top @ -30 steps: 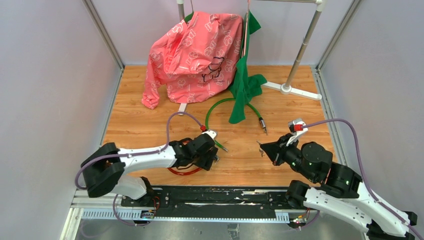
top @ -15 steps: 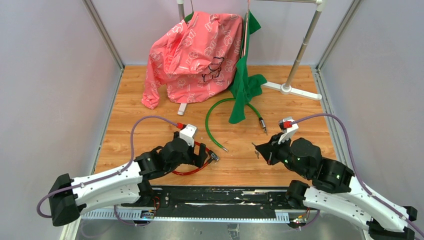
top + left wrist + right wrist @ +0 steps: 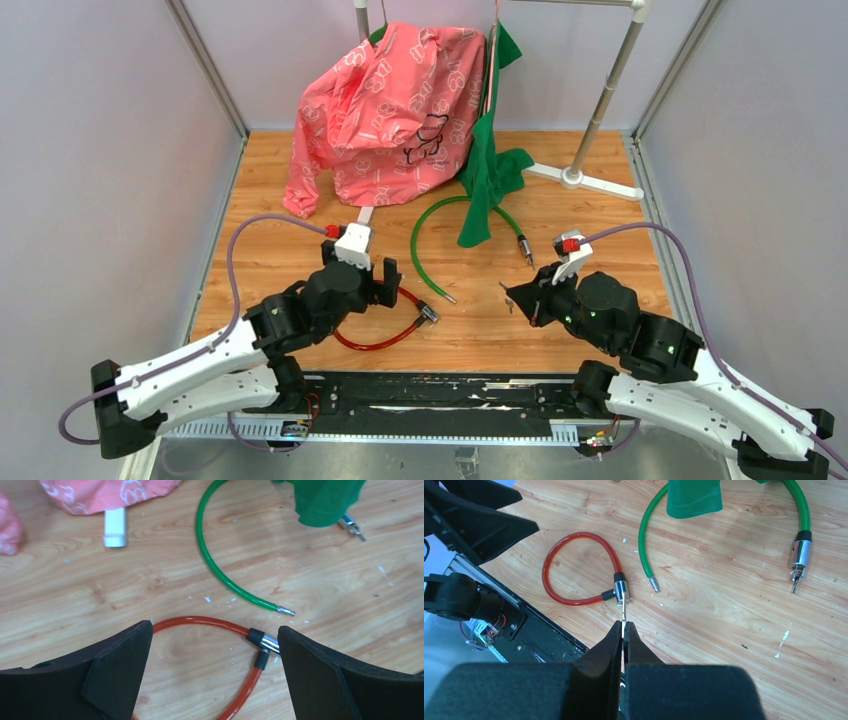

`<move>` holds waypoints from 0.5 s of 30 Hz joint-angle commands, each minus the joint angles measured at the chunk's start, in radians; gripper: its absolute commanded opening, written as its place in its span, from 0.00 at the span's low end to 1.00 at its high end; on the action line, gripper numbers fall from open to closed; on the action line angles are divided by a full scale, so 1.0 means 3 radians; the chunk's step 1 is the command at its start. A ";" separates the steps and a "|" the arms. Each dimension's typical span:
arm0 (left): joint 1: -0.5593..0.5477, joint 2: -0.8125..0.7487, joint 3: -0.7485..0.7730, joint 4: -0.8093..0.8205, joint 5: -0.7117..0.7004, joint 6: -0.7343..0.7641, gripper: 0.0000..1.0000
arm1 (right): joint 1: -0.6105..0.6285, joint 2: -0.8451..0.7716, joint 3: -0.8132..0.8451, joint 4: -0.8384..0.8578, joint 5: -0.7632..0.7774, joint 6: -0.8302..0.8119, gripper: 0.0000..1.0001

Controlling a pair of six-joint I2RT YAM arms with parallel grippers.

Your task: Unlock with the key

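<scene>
Looped cable lock [image 3: 200,621]: on table [image 3: 270,250], just ahead of left gripper [image 3: 372,278]; its lock head [image 3: 621,588] just before key [image 3: 624,620] in right gripper [image 3: 624,630]. Open cable [image 3: 414,240]: beyond both. Garments [image 3: 400,110], rack [image 3: 605,90]: far behind.

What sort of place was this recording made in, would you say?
Probably a robotics lab test cell: plain grey panel walls close in a wood-look table, the left arm and right arm are bolted to a rail, and props like a red cable lock and a clothes rack look staged.
</scene>
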 commanded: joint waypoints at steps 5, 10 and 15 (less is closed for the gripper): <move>-0.0011 0.0723 0.0627 -0.0643 -0.0458 -0.0042 1.00 | -0.0035 -0.0122 -0.0025 0.0121 -0.0004 0.0027 0.00; -0.0011 0.0911 0.0602 -0.0793 -0.0445 -0.0123 1.00 | -0.0035 -0.0200 -0.0057 0.0099 0.0004 0.0036 0.00; -0.0015 0.0754 0.0154 -0.0221 0.0178 0.0035 1.00 | -0.0035 -0.0234 -0.0098 0.0093 0.0031 0.0039 0.00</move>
